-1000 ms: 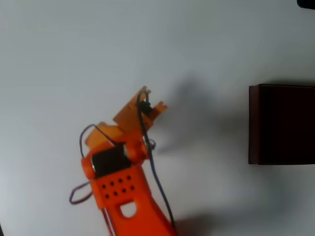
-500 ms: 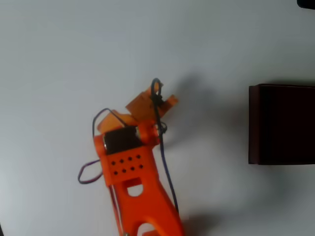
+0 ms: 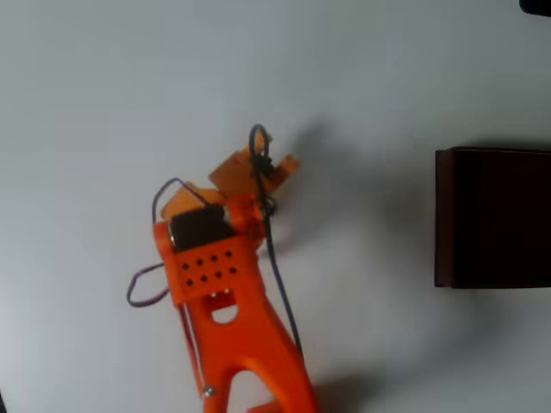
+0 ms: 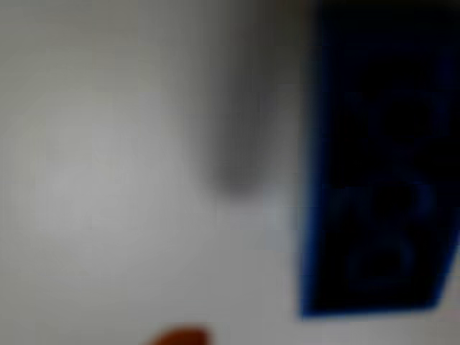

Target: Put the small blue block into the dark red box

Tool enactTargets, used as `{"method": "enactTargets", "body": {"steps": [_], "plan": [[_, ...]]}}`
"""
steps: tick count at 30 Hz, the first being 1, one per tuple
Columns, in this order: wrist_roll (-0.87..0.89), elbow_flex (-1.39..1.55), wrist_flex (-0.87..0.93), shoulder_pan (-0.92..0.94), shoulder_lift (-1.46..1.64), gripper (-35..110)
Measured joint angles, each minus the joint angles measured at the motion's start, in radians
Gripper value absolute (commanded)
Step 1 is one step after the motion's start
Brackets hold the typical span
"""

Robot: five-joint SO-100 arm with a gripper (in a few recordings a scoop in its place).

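In the overhead view my orange gripper (image 3: 269,165) hangs over the white table, left of centre, pointing up and to the right. The small blue block (image 4: 374,180) looms large and blurred on the right side of the wrist view, right at the gripper, so it sits beside the jaws. From overhead the block is hidden under the gripper. The dark red box (image 3: 492,218) stands at the right edge, well clear of the gripper, with its near-black inside facing up.
The orange arm (image 3: 232,327) rises from the bottom edge with loose wires (image 3: 275,275) beside it. Bare white table (image 3: 129,86) lies between the gripper and the box. A dark object (image 3: 535,5) pokes in at the top right corner.
The arm swung right and up the picture, then eased back left and further up. The box has not moved.
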Motion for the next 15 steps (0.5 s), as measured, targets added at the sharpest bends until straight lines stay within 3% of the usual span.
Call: {"method": "enactTargets", "body": {"steps": [10,13,15], "plan": [[-0.009,-0.020,-0.064,0.003,-0.071,25],[-0.044,-0.014,-0.114,0.009,-0.086,4],[-0.089,0.008,-0.155,0.026,-0.083,0]]}}
